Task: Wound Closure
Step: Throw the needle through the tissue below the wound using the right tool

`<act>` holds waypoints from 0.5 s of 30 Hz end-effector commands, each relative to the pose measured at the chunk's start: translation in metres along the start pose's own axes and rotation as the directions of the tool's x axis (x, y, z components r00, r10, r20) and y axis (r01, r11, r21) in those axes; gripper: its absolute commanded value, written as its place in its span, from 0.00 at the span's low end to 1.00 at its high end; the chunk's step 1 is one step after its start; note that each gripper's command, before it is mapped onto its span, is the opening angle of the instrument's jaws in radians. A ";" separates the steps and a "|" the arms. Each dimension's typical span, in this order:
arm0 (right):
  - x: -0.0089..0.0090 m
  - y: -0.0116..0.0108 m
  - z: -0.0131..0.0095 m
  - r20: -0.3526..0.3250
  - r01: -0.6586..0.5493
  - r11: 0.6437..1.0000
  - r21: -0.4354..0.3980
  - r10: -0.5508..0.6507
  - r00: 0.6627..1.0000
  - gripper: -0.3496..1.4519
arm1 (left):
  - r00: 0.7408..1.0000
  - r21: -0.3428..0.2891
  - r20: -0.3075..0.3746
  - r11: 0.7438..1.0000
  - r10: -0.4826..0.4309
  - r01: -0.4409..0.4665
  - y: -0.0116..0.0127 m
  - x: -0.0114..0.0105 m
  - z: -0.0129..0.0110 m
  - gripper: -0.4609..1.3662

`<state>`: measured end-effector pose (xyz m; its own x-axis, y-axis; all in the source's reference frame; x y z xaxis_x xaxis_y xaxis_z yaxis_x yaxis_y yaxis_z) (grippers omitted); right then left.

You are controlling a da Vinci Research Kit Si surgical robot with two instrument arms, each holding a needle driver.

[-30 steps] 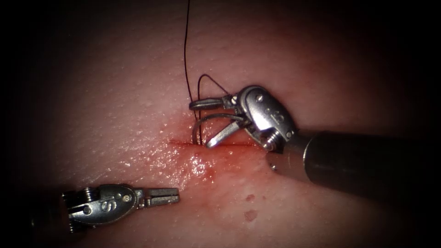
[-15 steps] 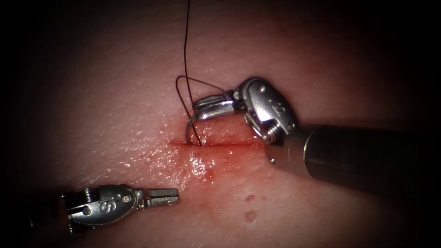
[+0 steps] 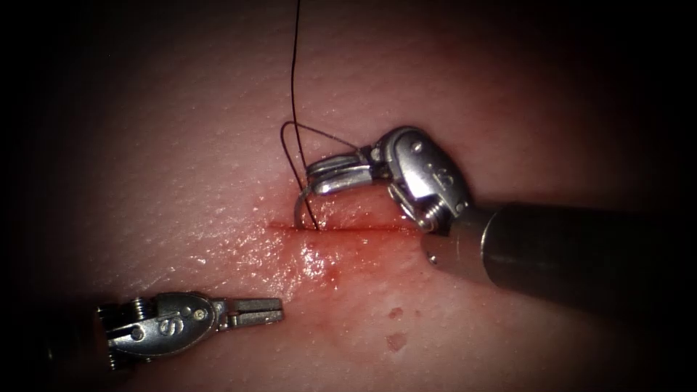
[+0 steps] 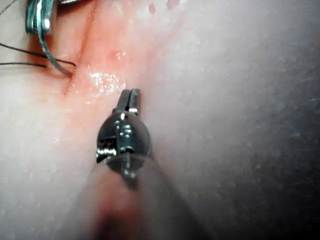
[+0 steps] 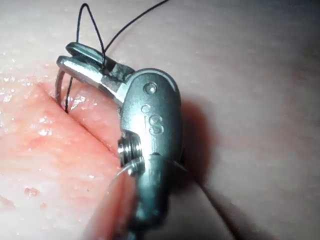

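The right arm's steel tool (image 3: 323, 176) clamps the thin curved steel needle (image 3: 298, 205) near its rear (stiff, slippery; grip mid-curve), tip in the cut at six o'clock, while the left arm's tool (image 3: 268, 312) is closed and empty.

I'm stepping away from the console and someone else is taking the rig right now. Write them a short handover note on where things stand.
Right tool: jaws shut on the needle, gripped near its upper end; they were open a second ago.
Left tool: jaws shut, holds nothing, parked on the tissue below the cut, left of the right tool.
Needle: arcs down from the right tool into the tissue at the cut.
Thread: runs up out of view, with a small loop by the right tool's jaws.
Done: needle regrasped. Left: the cut is not yet closed.
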<state>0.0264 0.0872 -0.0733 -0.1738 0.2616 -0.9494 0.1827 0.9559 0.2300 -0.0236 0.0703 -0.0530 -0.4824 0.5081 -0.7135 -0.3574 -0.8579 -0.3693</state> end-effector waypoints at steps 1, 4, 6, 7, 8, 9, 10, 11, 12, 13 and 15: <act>0.0004 0.0002 -0.0006 0.032 0.002 0.999 -0.037 -0.001 0.999 0.00 | 1.000 -0.003 -0.006 1.000 -0.003 0.003 -0.0001 0.0001 -0.0001 0.06; 0.0019 -0.0004 -0.0004 0.141 0.055 0.987 -0.154 -0.034 0.989 0.00 | 1.000 0.011 -0.009 1.000 -0.008 0.008 -0.0003 0.0005 0.0001 0.06; 0.0030 -0.0008 -0.0001 0.229 0.088 0.975 -0.203 -0.040 0.972 0.00 | 1.000 0.015 -0.007 1.000 -0.010 0.010 -0.0003 0.0006 0.0002 0.06; 0.0037 -0.0010 0.0002 0.291 0.093 0.967 -0.237 -0.021 0.956 0.00 | 1.000 0.017 -0.007 1.000 -0.011 0.011 -0.0002 0.0007 0.0003 0.06; 0.0041 -0.0012 0.0004 0.327 0.093 0.963 -0.254 -0.005 0.945 0.00 | 1.000 0.018 -0.007 1.000 -0.011 0.011 -0.0002 0.0007 0.0004 0.06; 0.0044 -0.0014 0.0006 0.355 0.093 0.960 -0.263 0.007 0.935 0.00 | 1.000 0.018 -0.007 1.000 -0.011 0.011 -0.0002 0.0007 0.0004 0.06; 0.0047 -0.0016 0.0008 0.391 0.092 0.956 -0.278 0.025 0.920 0.00 | 1.000 0.018 -0.007 1.000 -0.011 0.011 -0.0002 0.0007 0.0004 0.06; 0.0052 -0.0018 0.0011 0.428 0.094 0.949 -0.301 0.047 0.902 0.00 | 1.000 0.019 -0.007 1.000 -0.011 0.011 -0.0002 0.0007 0.0004 0.06; 0.0054 -0.0021 0.0014 0.453 0.092 0.946 -0.310 0.062 0.890 0.00 | 1.000 0.019 -0.007 1.000 -0.011 0.011 -0.0002 0.0007 0.0004 0.06; 0.0056 -0.0022 0.0016 0.471 0.091 0.944 -0.318 0.073 0.879 0.00 | 1.000 0.019 -0.007 1.000 -0.011 0.011 -0.0002 0.0007 0.0004 0.06; 0.0061 -0.0027 0.0021 0.514 0.088 0.936 -0.342 0.108 0.851 0.00 | 1.000 0.019 -0.007 1.000 -0.011 0.011 -0.0002 0.0007 0.0004 0.06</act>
<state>0.0269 0.0856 -0.0803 0.3908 0.2613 -0.8826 -0.1750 0.9625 0.2075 -0.0241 0.0708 -0.0532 -0.4731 0.5174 -0.7131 -0.3815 -0.8499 -0.3635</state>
